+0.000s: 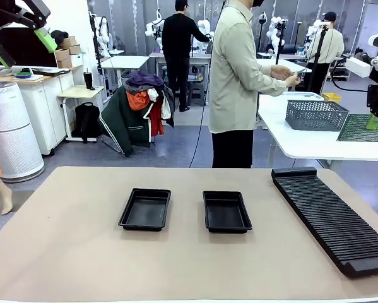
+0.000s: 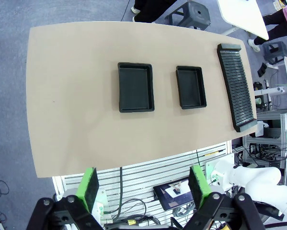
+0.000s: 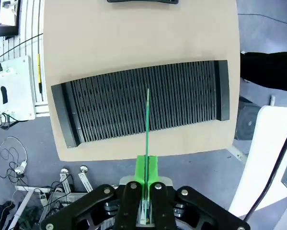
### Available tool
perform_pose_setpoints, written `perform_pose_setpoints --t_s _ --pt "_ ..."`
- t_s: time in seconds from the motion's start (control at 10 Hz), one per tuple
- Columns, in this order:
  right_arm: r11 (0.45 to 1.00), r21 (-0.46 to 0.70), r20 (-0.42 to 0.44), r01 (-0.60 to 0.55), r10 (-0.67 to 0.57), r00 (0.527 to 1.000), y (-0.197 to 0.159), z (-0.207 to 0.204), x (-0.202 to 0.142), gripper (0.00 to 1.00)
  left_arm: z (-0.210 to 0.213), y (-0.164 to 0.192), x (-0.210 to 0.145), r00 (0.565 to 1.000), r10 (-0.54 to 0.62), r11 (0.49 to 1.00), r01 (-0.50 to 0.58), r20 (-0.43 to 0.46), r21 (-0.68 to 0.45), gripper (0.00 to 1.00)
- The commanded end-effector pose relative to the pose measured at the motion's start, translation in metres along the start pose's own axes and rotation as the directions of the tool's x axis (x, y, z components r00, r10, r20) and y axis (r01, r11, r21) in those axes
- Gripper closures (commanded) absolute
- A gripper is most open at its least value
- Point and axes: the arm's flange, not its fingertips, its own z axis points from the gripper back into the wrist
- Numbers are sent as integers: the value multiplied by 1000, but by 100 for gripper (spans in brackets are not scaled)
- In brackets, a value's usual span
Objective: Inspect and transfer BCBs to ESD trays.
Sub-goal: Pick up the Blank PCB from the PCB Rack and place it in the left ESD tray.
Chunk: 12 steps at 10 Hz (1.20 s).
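Two black ESD trays lie side by side mid-table with bare floors; from above they are the trays. My right gripper hangs high at the right edge, shut on a green BCB. In the right wrist view that BCB stands edge-on between my right gripper's pressed-together green pads, above the slotted rack. My left gripper is raised at the top left, open and holding nothing. In its own view, the left gripper looks down on the table from high up.
A long black ribbed rack runs along the table's right side. A person stands at the far edge, turned right, hands together. Behind is a white table with a grey mesh basket.
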Motion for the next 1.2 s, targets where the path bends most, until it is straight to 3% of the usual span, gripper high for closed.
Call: perform_pose_setpoints --t_s 0.0,1.1 --pt "1000 0 -6 0 0 1000 0 0 3 100 -1 1 0 1000 0 1000 0 -1 -2 0" --pt "1000 1 2 -6 6 1000 0 0 2 97 -1 1 0 1000 0 1000 0 -1 -2 0"
